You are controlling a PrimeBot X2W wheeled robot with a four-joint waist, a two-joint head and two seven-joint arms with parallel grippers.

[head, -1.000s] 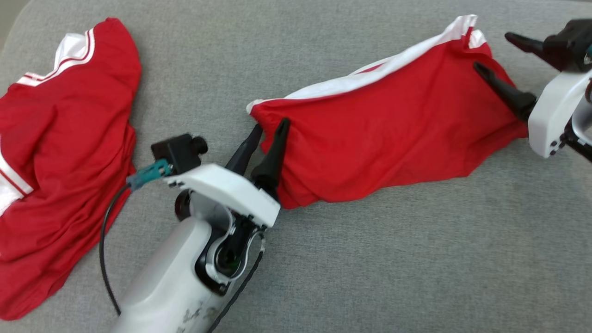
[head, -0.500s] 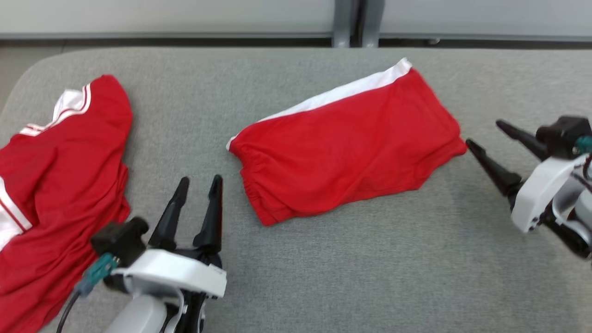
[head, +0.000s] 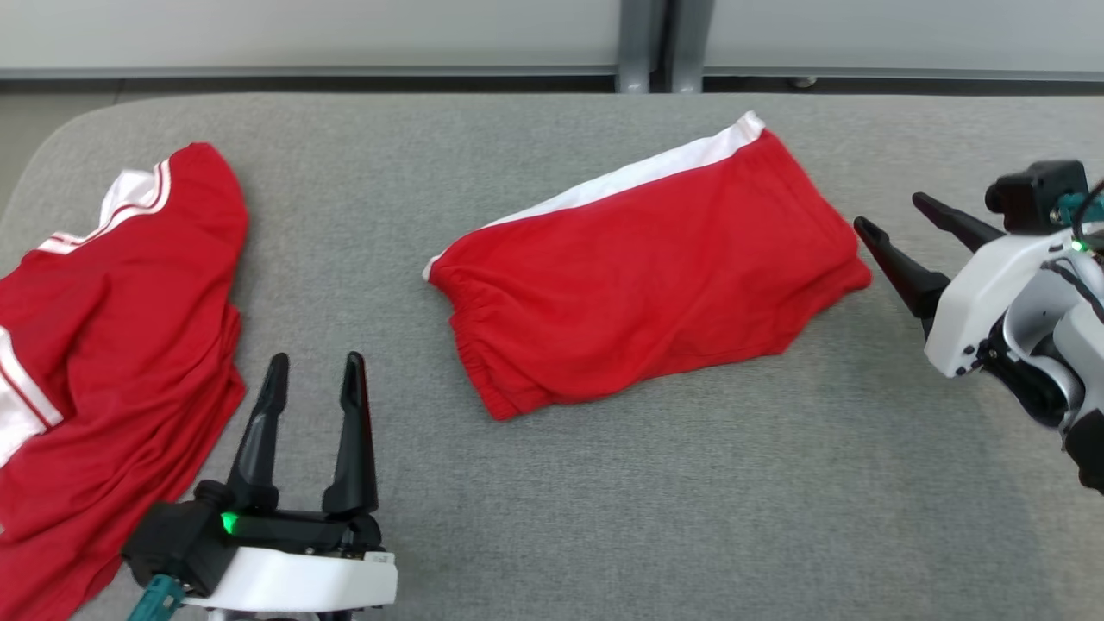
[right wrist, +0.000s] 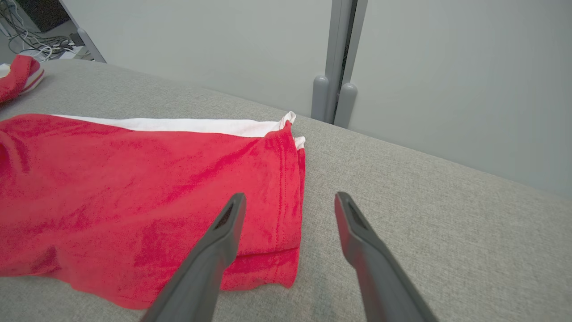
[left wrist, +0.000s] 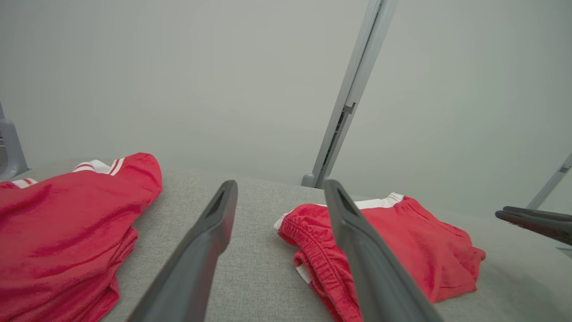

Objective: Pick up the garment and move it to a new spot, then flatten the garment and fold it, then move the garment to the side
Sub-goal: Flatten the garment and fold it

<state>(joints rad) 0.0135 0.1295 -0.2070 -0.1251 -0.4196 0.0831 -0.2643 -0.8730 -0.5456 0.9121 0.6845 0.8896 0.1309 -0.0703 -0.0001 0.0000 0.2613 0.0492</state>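
The garment (head: 647, 276) is a pair of red shorts with a white side stripe, folded over and lying flat on the grey padded table (head: 690, 500). My left gripper (head: 316, 360) is open and empty, low at the front left, apart from the waistband end of the garment (left wrist: 402, 232). My right gripper (head: 890, 212) is open and empty, its fingertips just off the garment's right edge. In the right wrist view the right gripper (right wrist: 290, 197) hovers over the hem of the garment (right wrist: 134, 188).
A second red garment with white trim (head: 112, 328) lies crumpled at the table's left edge. A pale wall and a grey post (head: 645, 43) stand behind the table. Bare grey surface runs along the front and right.
Both grippers have come off the ends of the garment and drawn back from it, left toward the front, right outward. The garment now lies flat. The head camera has also tilted up.
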